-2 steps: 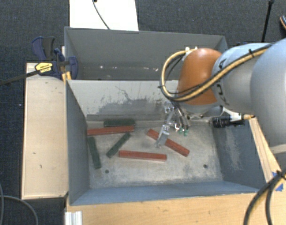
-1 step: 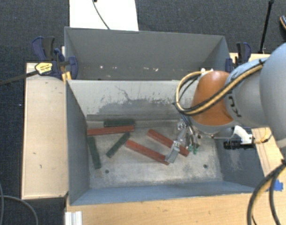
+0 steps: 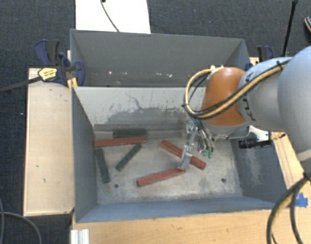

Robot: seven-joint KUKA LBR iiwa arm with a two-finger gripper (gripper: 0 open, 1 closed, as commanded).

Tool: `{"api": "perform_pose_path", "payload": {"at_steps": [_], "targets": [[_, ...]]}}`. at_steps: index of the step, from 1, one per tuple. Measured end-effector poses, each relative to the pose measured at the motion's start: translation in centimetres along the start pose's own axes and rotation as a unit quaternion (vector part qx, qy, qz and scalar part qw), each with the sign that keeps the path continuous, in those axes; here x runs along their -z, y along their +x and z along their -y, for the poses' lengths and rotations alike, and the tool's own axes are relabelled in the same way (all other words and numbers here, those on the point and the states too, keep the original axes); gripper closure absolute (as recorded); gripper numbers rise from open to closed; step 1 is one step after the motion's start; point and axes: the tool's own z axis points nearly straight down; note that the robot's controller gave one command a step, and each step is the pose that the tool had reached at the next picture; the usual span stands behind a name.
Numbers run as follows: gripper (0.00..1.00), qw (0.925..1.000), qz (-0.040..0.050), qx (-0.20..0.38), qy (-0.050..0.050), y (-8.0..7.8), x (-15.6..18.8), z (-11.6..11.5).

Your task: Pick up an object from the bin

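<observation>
Right of the grey metal bin's (image 3: pixel 155 55) middle, the claw (image 3: pixel 185 161) hangs at the right end of a long red rectangular bar (image 3: pixel 158 177). The bar's axis runs leftward along the front wall. I cannot tell how wide the claw is.

Even, fairly bright overhead light fills the bin (image 3: pixel 86 151), with small glints on its back wall and soft shadow beneath the arm (image 3: pixel 282 95).

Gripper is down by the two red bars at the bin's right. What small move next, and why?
Probably a short shift along the longer red bar toward its middle. The gripper sits right where that bar's end meets the shorter red bar, so a grasp here might catch both or slip off the end.
</observation>
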Motion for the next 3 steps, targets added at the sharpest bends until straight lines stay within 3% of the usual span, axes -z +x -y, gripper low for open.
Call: {"api": "perform_pose_path", "payload": {"at_steps": [1,2,3], "targets": [[1.00,1.0000,-0.0023,0.001,0.000,0.1,-0.1,0.0],[1.00,1.0000,0.0019,0.002,-0.001,-0.2,9.3,-0.1],[1.00,1.0000,0.0003,0.004,-0.001,-0.3,12.5,-0.2]]}}
